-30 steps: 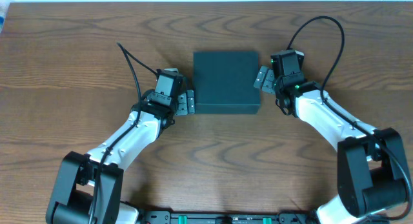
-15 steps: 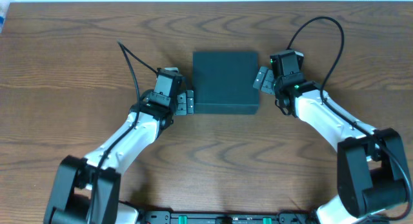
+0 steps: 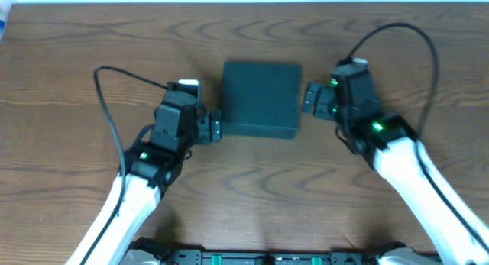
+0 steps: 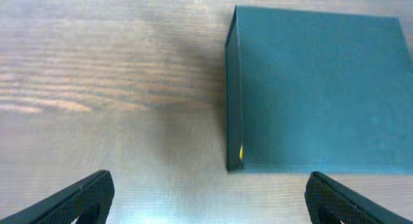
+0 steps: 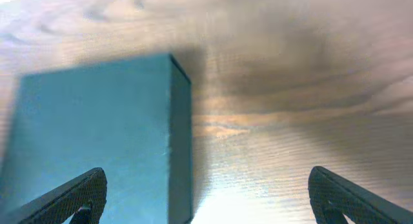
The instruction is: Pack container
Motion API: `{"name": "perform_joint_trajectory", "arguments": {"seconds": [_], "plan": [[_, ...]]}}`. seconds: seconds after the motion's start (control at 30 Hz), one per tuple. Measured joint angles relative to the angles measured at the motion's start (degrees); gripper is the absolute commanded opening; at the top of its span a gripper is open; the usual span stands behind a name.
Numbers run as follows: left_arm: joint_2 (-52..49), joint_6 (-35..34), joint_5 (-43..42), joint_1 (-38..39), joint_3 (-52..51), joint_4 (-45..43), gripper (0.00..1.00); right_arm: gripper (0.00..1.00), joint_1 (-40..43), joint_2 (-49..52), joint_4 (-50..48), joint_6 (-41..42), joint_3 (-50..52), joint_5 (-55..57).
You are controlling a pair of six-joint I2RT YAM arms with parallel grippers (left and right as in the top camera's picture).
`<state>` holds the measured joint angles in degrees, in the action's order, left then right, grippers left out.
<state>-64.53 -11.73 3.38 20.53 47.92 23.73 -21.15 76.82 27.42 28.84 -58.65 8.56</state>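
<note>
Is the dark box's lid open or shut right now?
Shut. The container shows a flat, unbroken top in every view, no flap raised.

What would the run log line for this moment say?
container: lid shut, on table | left tool: open, empty, by container's left edge | right tool: open, empty, by right edge

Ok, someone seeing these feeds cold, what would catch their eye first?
The dark teal container sits closed in the middle of the wooden table. The left gripper and right gripper flank it, one at each side, both open and holding nothing.
</note>
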Motion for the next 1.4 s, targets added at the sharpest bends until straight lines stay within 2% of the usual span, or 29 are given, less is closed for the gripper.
{"name": "perform_joint_trajectory", "arguments": {"seconds": [0.1, 0.4, 0.57, 0.73, 1.4], "plan": [[5.66, 0.00, -0.17, 0.04, 0.00, 4.50, 0.96, 0.99, 0.00, -7.48, 4.07, -1.25, 0.02, 0.24], [31.34, -1.79, -0.68, 0.15, 0.22, 21.86, 0.96, 0.99, 0.00, -30.99, 18.93, -5.53, -0.07, 0.46], [38.95, -1.73, -3.43, 0.15, 0.42, 29.59, 0.96, 0.99, -0.28, -40.30, 29.40, -9.20, -0.11, 0.46], [40.26, -1.31, -7.04, 0.15, 0.42, 35.04, 0.96, 0.99, -0.85, -45.68, 36.52, -10.69, -0.09, 0.35], [40.26, -1.33, -8.15, 0.15, 0.42, 36.13, 0.95, 0.99, -0.85, -46.45, 39.52, -11.50, -0.09, -1.29]]}}
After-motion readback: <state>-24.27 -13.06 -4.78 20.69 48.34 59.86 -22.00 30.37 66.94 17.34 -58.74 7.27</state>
